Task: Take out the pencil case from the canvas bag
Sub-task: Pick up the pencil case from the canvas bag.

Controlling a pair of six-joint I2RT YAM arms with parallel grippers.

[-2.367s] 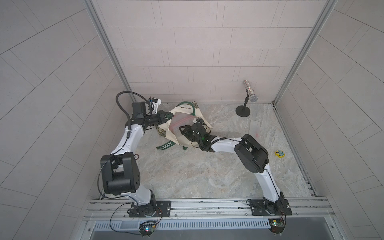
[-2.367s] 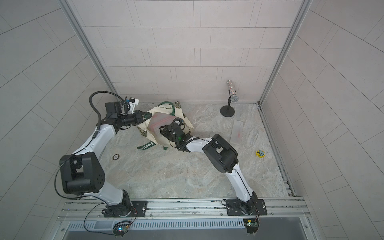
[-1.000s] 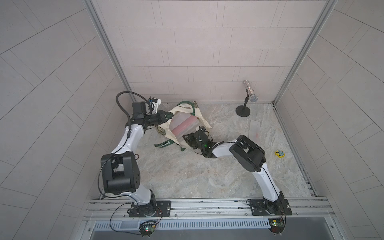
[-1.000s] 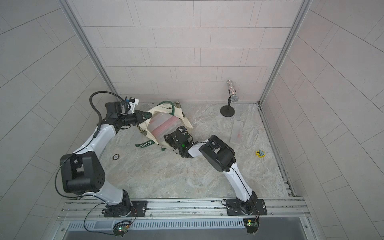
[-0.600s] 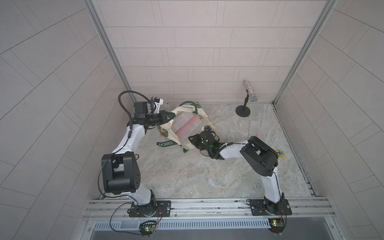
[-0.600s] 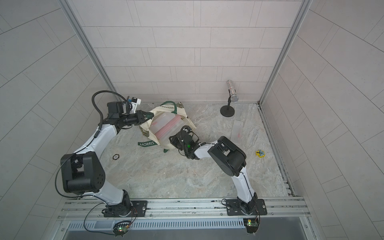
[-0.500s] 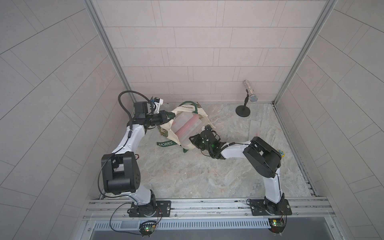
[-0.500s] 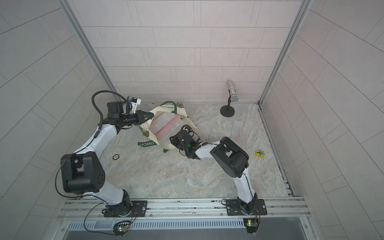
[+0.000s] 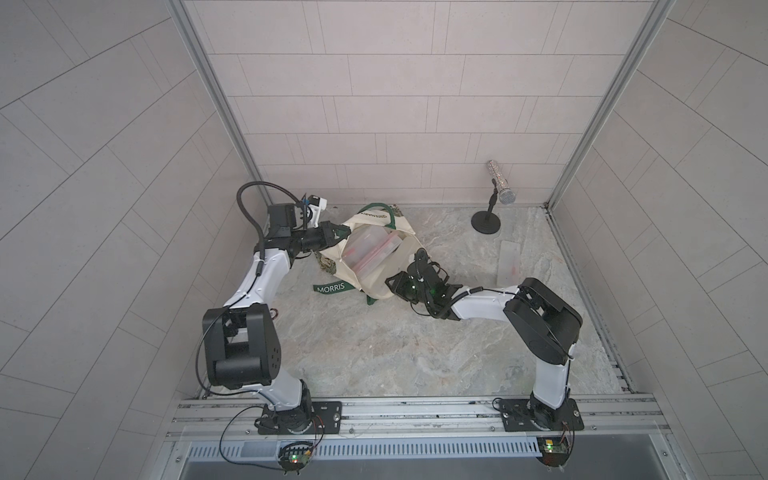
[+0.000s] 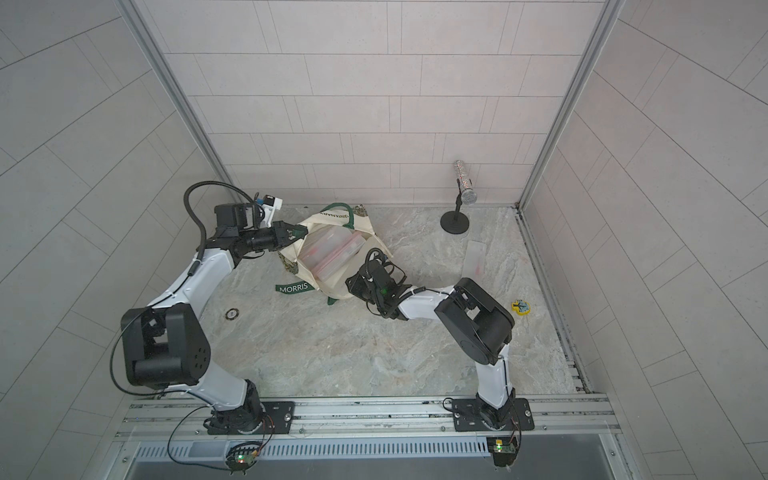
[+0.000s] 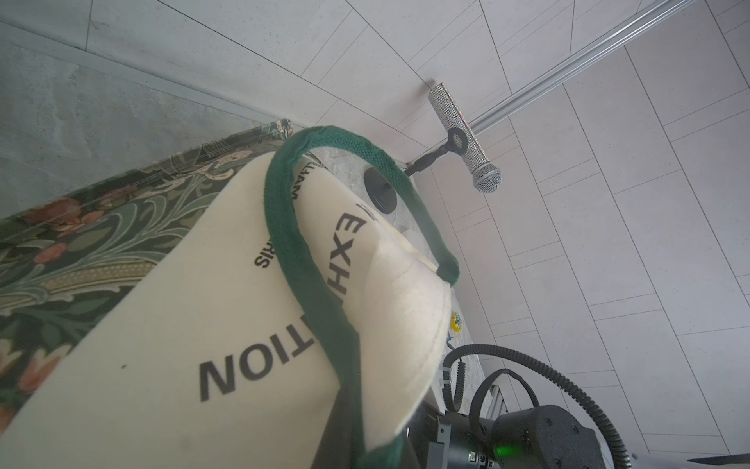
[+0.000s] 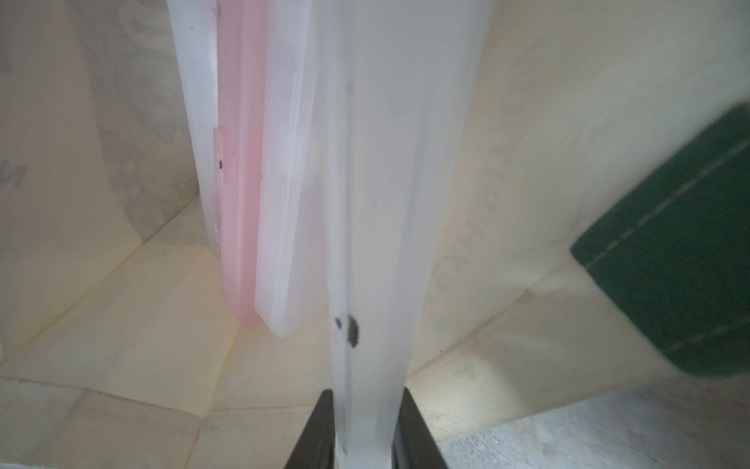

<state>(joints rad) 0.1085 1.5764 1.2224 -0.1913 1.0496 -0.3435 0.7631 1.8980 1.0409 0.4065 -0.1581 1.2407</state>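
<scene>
On marbled surface (image 9: 374, 353): mic stand (image 9: 485, 224), clear strip (image 9: 509, 266) and yellow piece (image 10: 520, 306), all well apart from bag (image 9: 405, 253). Left fingers (image 9: 332, 227) pinched shut on bag's rim. Right fingers (image 12: 320, 430) clamped on edge of case (image 12: 373, 243) inside bag's open mouth, forearm low over surface.

- A microphone (image 9: 500, 183) with a glittering silver body rests tilted, head down, in the clip of a short black stand (image 9: 485, 222) with a round base. It is at the far right, close to the back wall.
- A flat translucent rectangle (image 9: 509, 266) with a pink mark lies on the table, just nearer than the stand.
- A small yellow piece (image 10: 520, 306) with a dark mark lies near the right wall, shown in a top view.
- A small dark ring (image 10: 232, 314) lies on the left side.
- The table (image 9: 374, 353) is marbled grey-beige and walled with pale tiles (image 9: 374, 83). A metal rail (image 9: 415, 415) runs along its near edge.
</scene>
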